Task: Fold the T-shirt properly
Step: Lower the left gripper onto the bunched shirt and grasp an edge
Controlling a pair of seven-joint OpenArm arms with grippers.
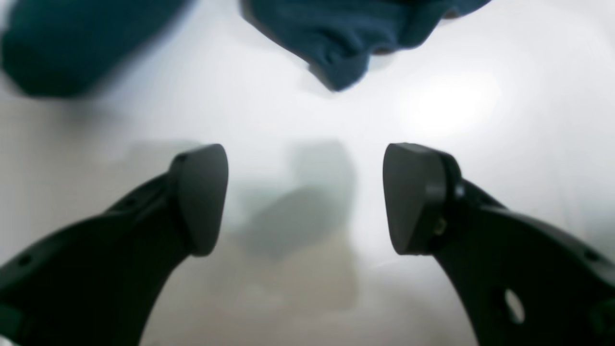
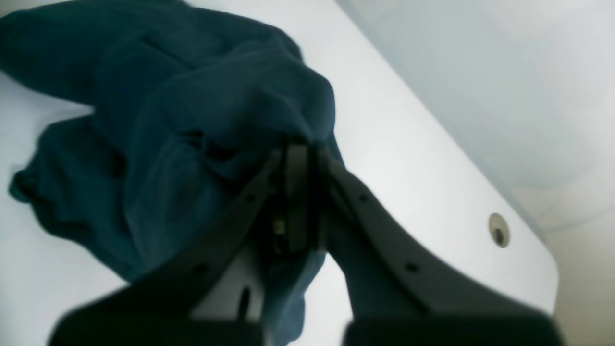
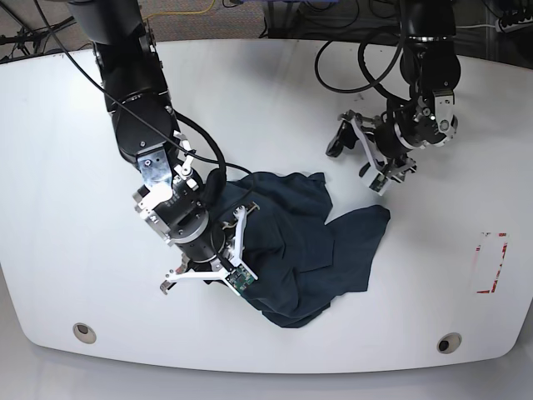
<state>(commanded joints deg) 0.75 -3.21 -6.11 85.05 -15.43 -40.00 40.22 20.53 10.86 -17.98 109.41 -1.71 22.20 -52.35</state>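
One crumpled heap is all the T-shirt amounts to, a dark navy bundle lying on the white table just below its middle, with a loose flap spread toward the base view's right. The right gripper is pinched tight on a bunched fold at the near-left edge of the cloth, fabric draped over and beside its fingers. The left gripper hangs over bare tabletop, apart from the shirt, jaws spread wide with nothing between them; the shirt's edge shows just beyond its pads.
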